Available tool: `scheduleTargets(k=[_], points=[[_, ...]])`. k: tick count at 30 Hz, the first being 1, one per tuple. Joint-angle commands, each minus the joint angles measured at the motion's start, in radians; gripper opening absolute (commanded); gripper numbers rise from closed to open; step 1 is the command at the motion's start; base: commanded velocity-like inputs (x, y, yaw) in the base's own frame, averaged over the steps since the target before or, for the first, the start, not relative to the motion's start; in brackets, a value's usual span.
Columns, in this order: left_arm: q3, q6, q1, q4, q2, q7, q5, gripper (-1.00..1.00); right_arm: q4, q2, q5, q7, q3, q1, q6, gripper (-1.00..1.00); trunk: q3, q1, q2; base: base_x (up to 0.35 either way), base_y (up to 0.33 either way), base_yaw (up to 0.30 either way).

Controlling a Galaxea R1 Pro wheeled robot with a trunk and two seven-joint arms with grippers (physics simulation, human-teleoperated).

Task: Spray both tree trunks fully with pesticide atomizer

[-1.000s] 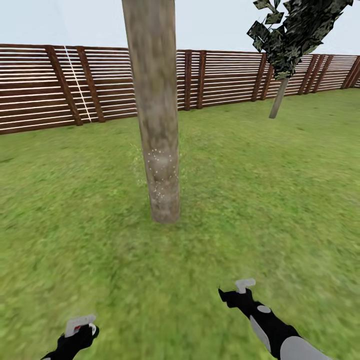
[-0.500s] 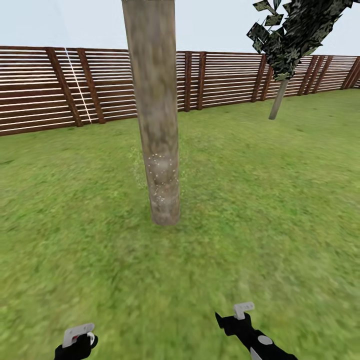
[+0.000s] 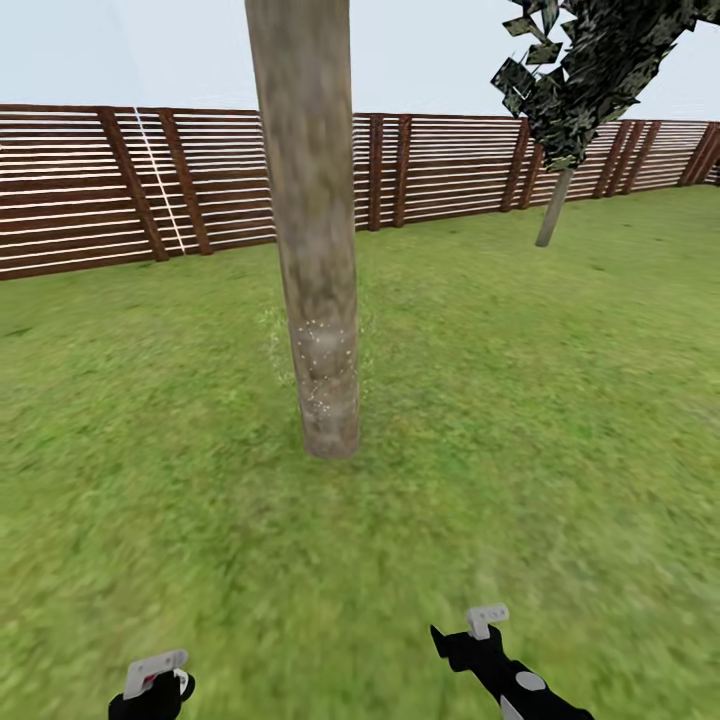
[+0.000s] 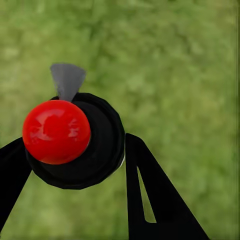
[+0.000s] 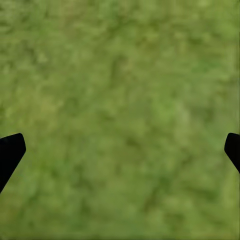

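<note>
A thick, mottled beige-grey tree trunk [image 3: 315, 250] stands on the lawn straight ahead, with fine white specks scattered over its lower part [image 3: 322, 350]. A second tree [image 3: 590, 60] with jagged dark foliage leans near the fence at the back right. At the bottom left of the head view, my left gripper [image 3: 155, 690] is shut on the pesticide atomizer [image 3: 155, 668]. In the left wrist view the atomizer [image 4: 97, 145] is a black round body with a red knob and a grey nozzle, held between the black fingers [image 4: 150, 190]. My right gripper [image 3: 480, 632] hangs open over grass, its fingertips [image 5: 11, 150] far apart.
A brown slat fence [image 3: 450, 165] closes the lawn at the back. Green grass [image 3: 520, 420] spreads all around the trunk, with room on both sides.
Both arms have dropped lower in the head view over the last second, the right one drawing back. The whole view has shifted slightly, so the trunk sits a little lower.
</note>
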Motion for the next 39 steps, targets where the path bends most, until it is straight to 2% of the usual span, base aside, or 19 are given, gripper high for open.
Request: scheduleTargets(k=[1, 7, 10, 12, 16, 19, 24, 28, 34, 39], points=[[0.008, -0.007, -0.001, 0.0, 0.0, -0.007, -0.011, -1.0, 0.001, -0.001, -0.007, 0.002, 0.008, -0.001, -0.003, 1.0, 0.004, -0.004, 0.007, 0.0, 0.0, 0.0], [0.008, -0.007, -0.001, 0.008, 0.001, -0.007, -0.011, -1.0, 0.003, -0.001, -0.006, 0.001, 0.008, 0.002, -0.003, 1.0, 0.032, -0.027, 0.049, 0.0, 0.0, 0.0], [0.009, -0.007, -0.001, 0.013, 0.003, -0.007, -0.011, -1.0, 0.051, -0.001, -0.006, 0.0, 0.008, 0.034, -0.003, 1.0, 0.046, -0.039, 0.07, 0.0, 0.0, 0.0], [0.01, -0.006, -0.001, 0.014, 0.004, -0.007, -0.011, -1.0, 0.075, -0.015, -0.007, -0.003, 0.006, 0.072, -0.003, 1.0, 0.056, -0.046, 0.084, 0.0, 0.0, 0.0], [0.01, -0.007, -0.001, 0.014, 0.004, -0.006, -0.011, -1.0, 0.078, -0.023, -0.006, -0.073, 0.007, 0.086, 0.003, 1.0, 0.075, -0.062, 0.112, 0.0, 0.0, 0.0], [0.01, -0.007, -0.001, 0.014, 0.004, -0.006, -0.012, -1.0, 0.079, -0.024, -0.003, -0.086, 0.008, 0.087, 0.007, 1.0, 0.087, -0.073, 0.133, 0.0, 0.0, 0.0], [0.01, -0.007, 0.001, 0.014, 0.004, -0.006, -0.011, -1.0, 0.089, -0.031, -0.001, -0.087, 0.011, 0.099, 0.004, 1.0, 0.103, -0.092, 0.168, 0.0, 0.0, 0.0], [0.01, -0.007, 0.005, 0.014, 0.004, -0.006, -0.011, -1.0, 0.117, -0.028, -0.002, -0.091, 0.011, 0.128, 0.003, 1.0, 0.115, -0.108, 0.196, 0.0, 0.0, 0.0], [0.01, -0.006, 0.006, 0.014, 0.004, -0.006, -0.012, -1.0, 0.121, -0.024, -0.004, -0.091, 0.011, 0.136, 0.003, 1.0, 0.134, -0.131, 0.238, 0.0, 0.0, 0.0], [0.011, -0.005, 0.006, 0.013, 0.005, -0.004, -0.011, -1.0, 0.121, -0.024, -0.004, -0.091, 0.011, 0.137, 0.003, 1.0, 0.134, -0.131, 0.238, 0.0, 0.0, 0.0]])
